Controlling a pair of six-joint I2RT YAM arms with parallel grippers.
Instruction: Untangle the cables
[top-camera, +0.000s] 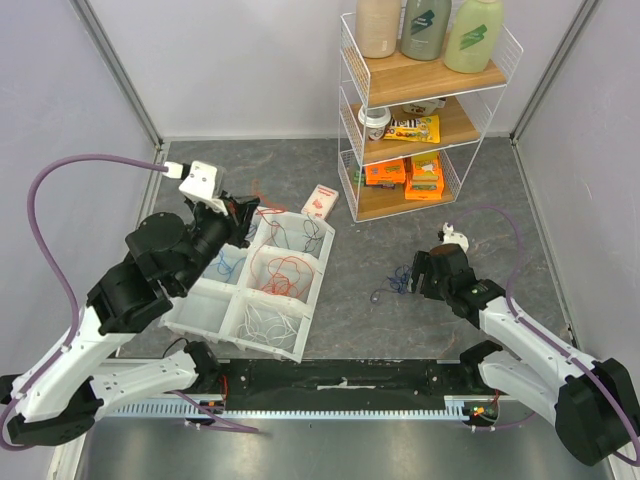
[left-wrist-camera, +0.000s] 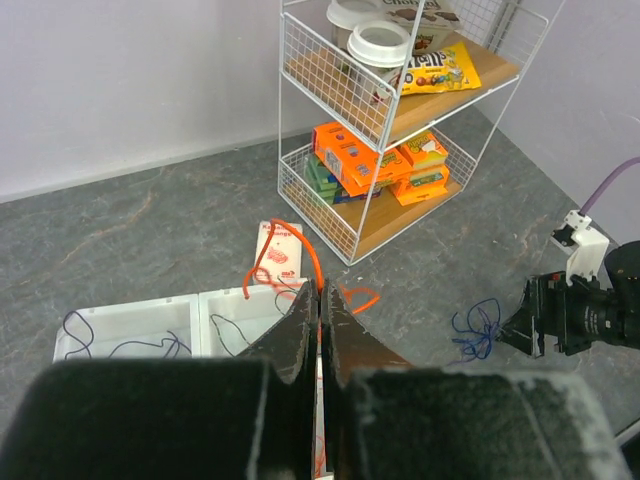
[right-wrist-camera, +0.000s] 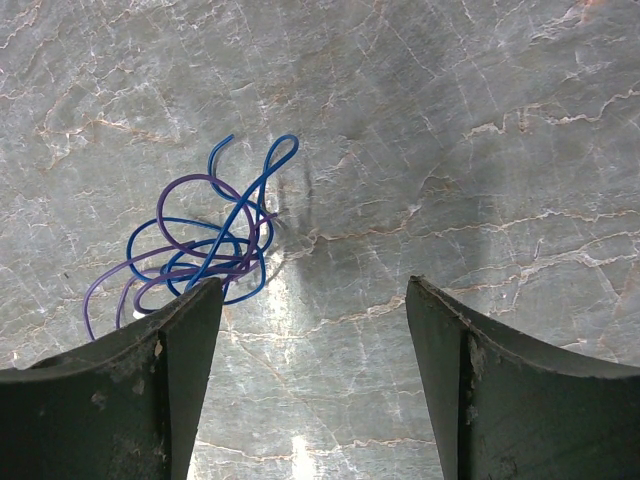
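Observation:
My left gripper (top-camera: 245, 212) hovers over the far end of a white divided tray (top-camera: 305, 322) and is shut on a thin orange cable (left-wrist-camera: 305, 250), which loops up from the fingertips in the left wrist view. The tray's compartments hold red cables (top-camera: 280, 272), white cables (top-camera: 265, 322), blue cables (top-camera: 228, 265) and dark cables (top-camera: 300, 235). A small blue and purple tangle (top-camera: 400, 278) lies on the table right of the tray. My right gripper (top-camera: 415, 275) is open just beside it. In the right wrist view the tangle (right-wrist-camera: 200, 250) lies ahead of the left finger (right-wrist-camera: 185, 340).
A white wire shelf (top-camera: 420, 110) with bottles, cups and snack boxes stands at the back right. A small white and red packet (top-camera: 320, 202) lies on the grey table beyond the tray. Purple hoses run to both arms. Grey walls close in the left and right sides.

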